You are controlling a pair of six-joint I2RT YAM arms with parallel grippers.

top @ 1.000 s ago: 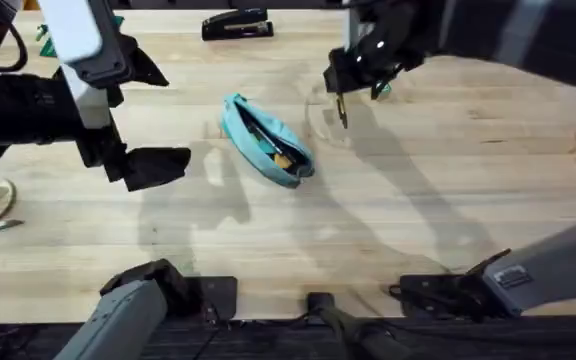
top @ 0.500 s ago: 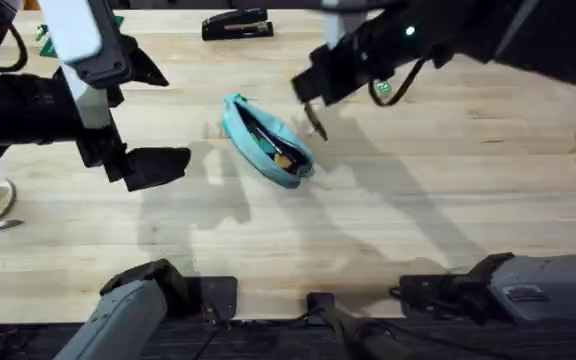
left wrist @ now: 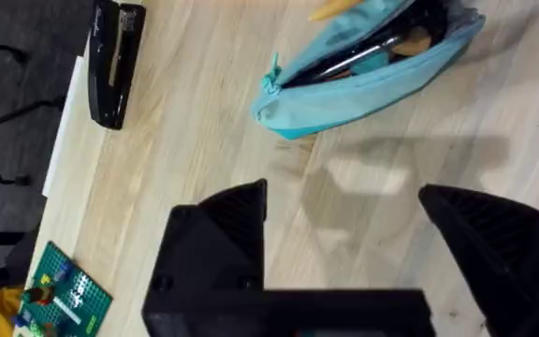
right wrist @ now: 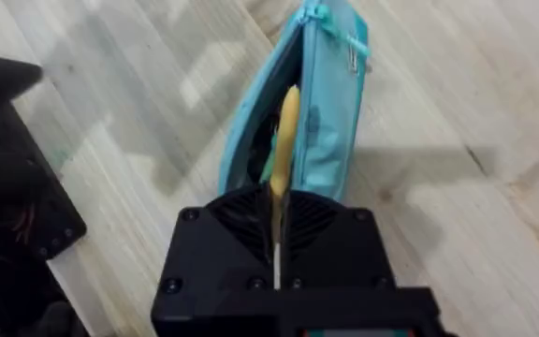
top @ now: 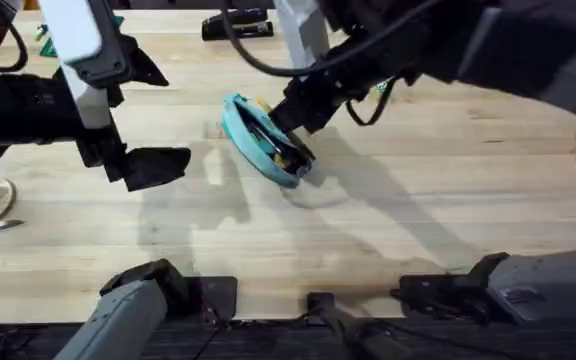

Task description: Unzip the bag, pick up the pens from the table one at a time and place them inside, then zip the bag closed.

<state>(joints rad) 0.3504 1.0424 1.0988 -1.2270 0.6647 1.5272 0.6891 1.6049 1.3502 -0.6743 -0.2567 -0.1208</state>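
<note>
Right wrist: right gripper clamps thin yellow pen over unzipped teal fabric pouch; left gripper spread, idle; zipping remains.

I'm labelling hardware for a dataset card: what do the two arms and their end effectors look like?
Both arms are mostly black with light grey link sections. The left end effector has broad, black, wedge-shaped fingers. The right end effector is a black block whose front bears ribbed pads and small screws; black cables loop along its arm. Grey base links sit at the near table edge.
</note>
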